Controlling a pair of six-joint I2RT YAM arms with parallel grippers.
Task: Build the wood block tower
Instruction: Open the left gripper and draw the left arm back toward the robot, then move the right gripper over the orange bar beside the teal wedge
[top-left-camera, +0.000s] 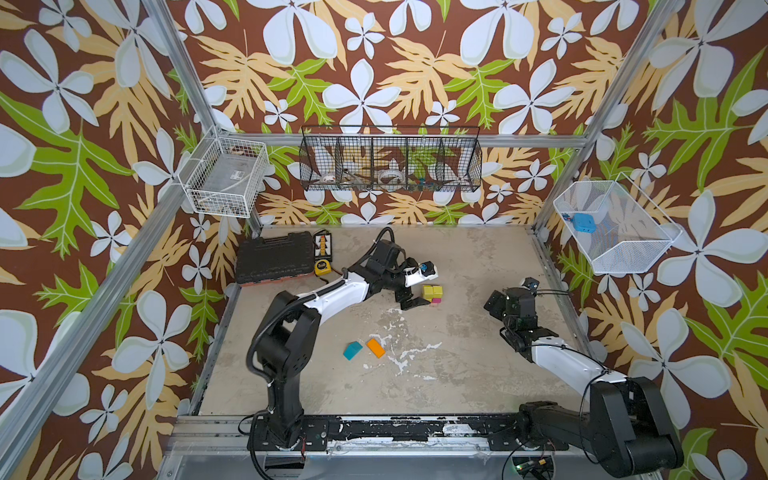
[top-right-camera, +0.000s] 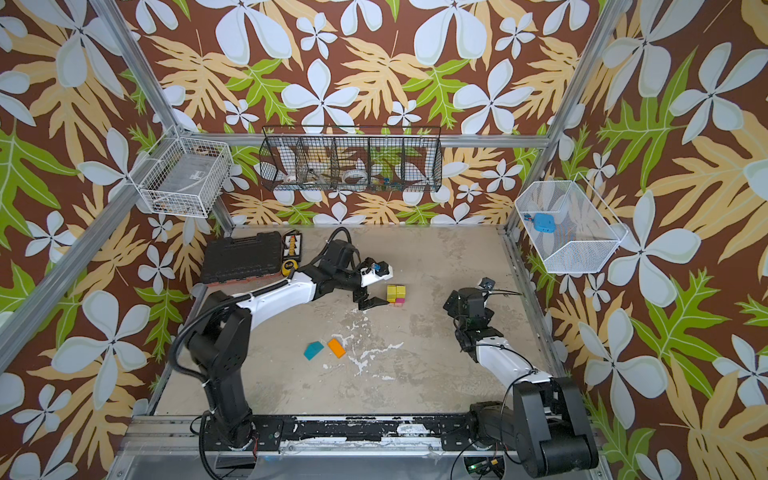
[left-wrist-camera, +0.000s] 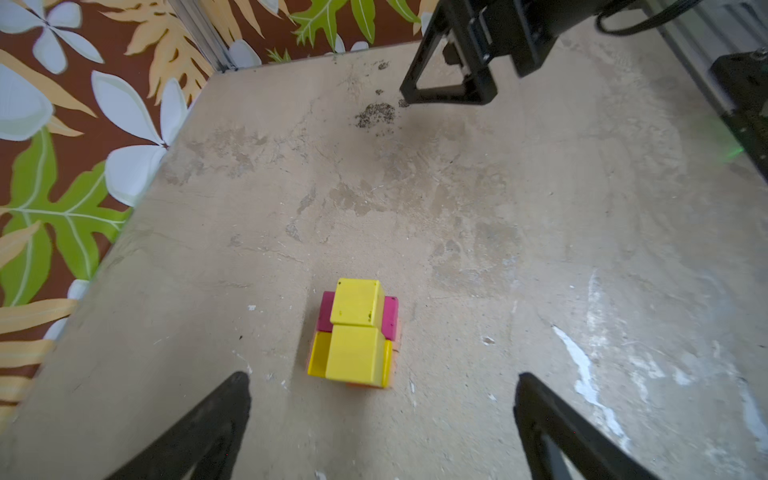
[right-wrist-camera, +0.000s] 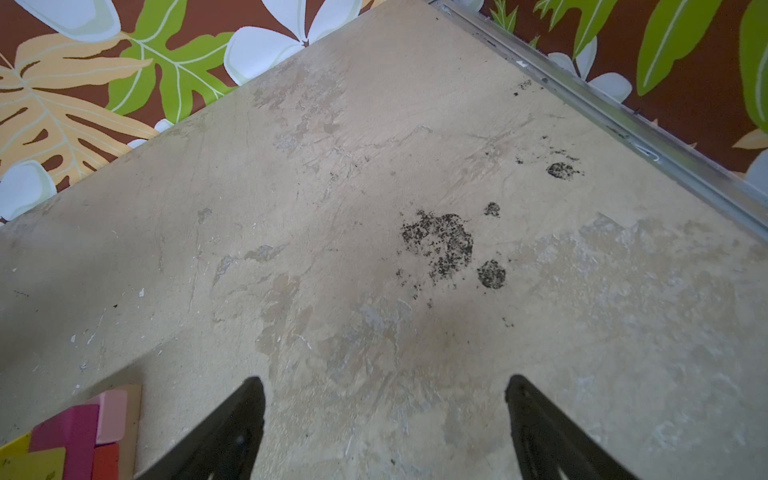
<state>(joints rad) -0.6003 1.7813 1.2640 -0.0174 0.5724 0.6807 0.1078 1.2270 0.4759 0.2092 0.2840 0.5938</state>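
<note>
A stained tan table (top-left-camera: 457, 257), boxed in by leaf-print walls (top-left-camera: 374, 83), carries the scene. The left arm (top-left-camera: 332, 293) reaches in from the left toward the middle. Its left gripper (top-left-camera: 415, 302) is spread wide and grips nothing, with its fingers (left-wrist-camera: 216, 415) standing apart on either side of the tower's near end. The right gripper (right-wrist-camera: 384, 380) hangs over bare table to the right, likewise spread and empty, well apart from the tower. A black tool case (top-left-camera: 274, 257) fills the back-left corner, long side along the back edge.

The tower (top-left-camera: 432, 293) stands upright near the table's middle, toward the back. On top, two yellow cubes (left-wrist-camera: 355, 353) sit in a row that runs left to right in both top views, from one gripper toward the other. Beneath them a magenta brick (left-wrist-camera: 390, 311) and a yellow brick (left-wrist-camera: 318, 357) lie crosswise, long axes front to back. The right wrist view shows a pink piece (right-wrist-camera: 112, 411), a red brick (right-wrist-camera: 106, 461) and a tan plank (right-wrist-camera: 134, 419) lower down. Bare table surrounds the stack behind, to the right and in front.

A yellow tape measure (top-left-camera: 322, 266) sits just beside the case's right end. Toward the front, an orange brick (top-left-camera: 375, 347) and a teal roof-shaped piece (top-left-camera: 352, 350) lie flat just beside each other, long axes slanting apart toward the front edge.
</note>
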